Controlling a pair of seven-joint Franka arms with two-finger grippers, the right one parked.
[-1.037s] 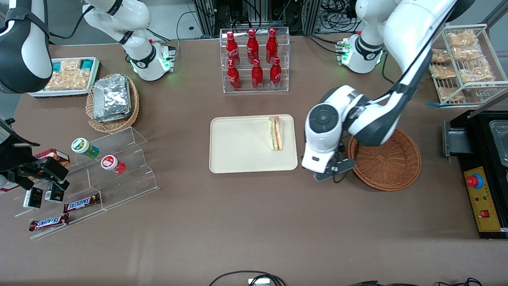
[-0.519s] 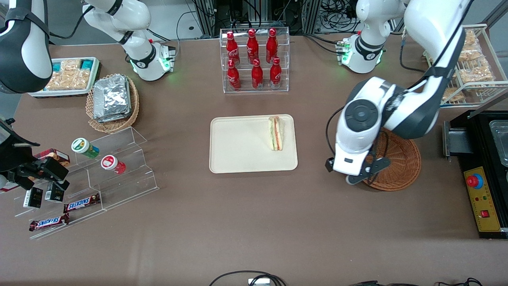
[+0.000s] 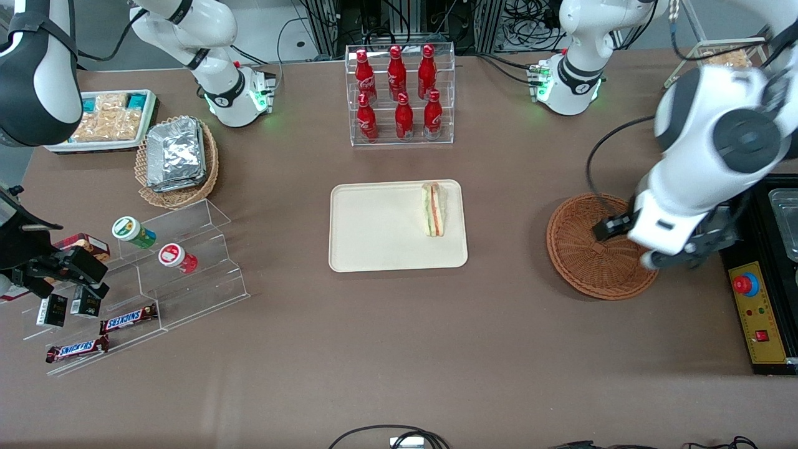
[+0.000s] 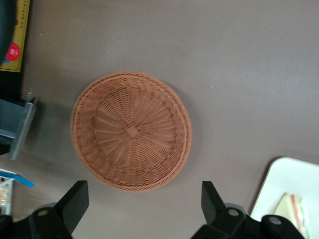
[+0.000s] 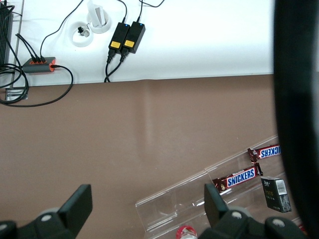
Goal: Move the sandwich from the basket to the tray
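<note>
The sandwich (image 3: 434, 209) lies on the cream tray (image 3: 386, 243), near the tray's edge that faces the basket. The reddish-brown wicker basket (image 3: 586, 262) is empty. My left gripper (image 3: 653, 244) hangs above the basket's rim on the working arm's side, between the basket and the black control box. In the left wrist view the gripper (image 4: 144, 204) is open and empty, with its black fingers (image 4: 75, 204) wide apart over bare table beside the basket (image 4: 131, 131). A corner of the tray (image 4: 294, 179) with the sandwich (image 4: 294, 216) shows there too.
A black control box with a red button (image 3: 757, 312) stands close beside the gripper. A clear rack of red bottles (image 3: 402, 93) stands farther from the camera than the tray. A tan basket of foil packets (image 3: 177, 159) and acrylic steps (image 3: 187, 274) lie toward the parked arm's end.
My left arm has swung from the gap between tray and basket, across the basket, toward the working arm's end of the table. The sandwich has stayed on the tray.
</note>
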